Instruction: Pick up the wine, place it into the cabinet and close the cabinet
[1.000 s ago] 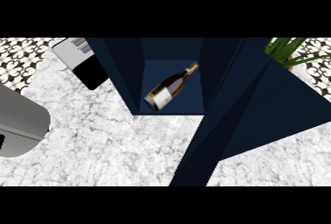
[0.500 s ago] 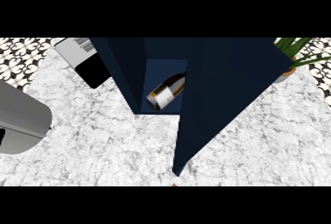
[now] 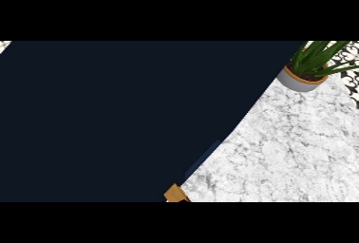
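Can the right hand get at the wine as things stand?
Probably not: a dark blue panel, apparently the cabinet door, fills most of the view; neither the wine nor either hand shows. Only the counter and a plant do.

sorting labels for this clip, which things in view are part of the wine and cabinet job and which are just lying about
Part of the job:
- dark blue cabinet door, filling most of the view

Just lying about:
- potted plant
- marble counter

The wine and both hands are not visible.

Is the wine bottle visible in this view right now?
No. A dark navy cabinet panel fills most of the view, leaving only marble counter and a potted plant showing.
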Motion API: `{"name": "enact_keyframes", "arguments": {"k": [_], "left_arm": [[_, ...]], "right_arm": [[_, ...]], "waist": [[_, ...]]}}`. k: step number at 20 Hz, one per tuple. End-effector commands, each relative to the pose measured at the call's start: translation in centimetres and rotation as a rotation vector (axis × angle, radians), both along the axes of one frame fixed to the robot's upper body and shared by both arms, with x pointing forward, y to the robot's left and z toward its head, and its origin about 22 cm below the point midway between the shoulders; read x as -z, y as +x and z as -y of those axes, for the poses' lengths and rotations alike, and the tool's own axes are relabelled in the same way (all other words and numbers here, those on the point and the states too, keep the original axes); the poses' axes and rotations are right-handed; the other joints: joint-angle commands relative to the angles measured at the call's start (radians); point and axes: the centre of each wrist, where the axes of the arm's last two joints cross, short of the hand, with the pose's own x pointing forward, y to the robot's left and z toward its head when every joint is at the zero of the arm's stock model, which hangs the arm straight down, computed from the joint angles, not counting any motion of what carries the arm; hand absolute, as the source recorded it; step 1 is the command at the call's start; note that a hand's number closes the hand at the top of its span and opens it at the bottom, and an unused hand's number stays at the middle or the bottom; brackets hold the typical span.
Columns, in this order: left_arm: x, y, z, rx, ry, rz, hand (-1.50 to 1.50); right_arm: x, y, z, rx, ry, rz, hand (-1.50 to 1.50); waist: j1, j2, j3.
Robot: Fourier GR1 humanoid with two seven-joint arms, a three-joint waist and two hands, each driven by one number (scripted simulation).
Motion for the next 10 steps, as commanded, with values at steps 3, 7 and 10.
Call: {"name": "enact_keyframes", "arguments": {"k": [3, 7, 10], "left_arm": [[0.8, 1.0, 1.0, -0.011, -0.011, 0.001, -1.50], [1.4, 0.3, -0.1, -0.023, -0.007, -0.011, -1.50], [-0.2, 0.4, 0.2, -0.029, 0.008, 0.005, -1.50]], "right_arm": [[-3.1, 3.9, -5.9, 0.023, 0.022, 0.032, 1.50], [-4.8, 8.1, -7.7, 0.060, 0.018, 0.034, 1.50], [-6.3, 10.4, -8.5, 0.122, -0.033, 0.156, 1.50]], "waist": [[-0.008, 0.000, 0.001], [0.004, 0.001, 0.001], [-0.003, 0.000, 0.002]]}}
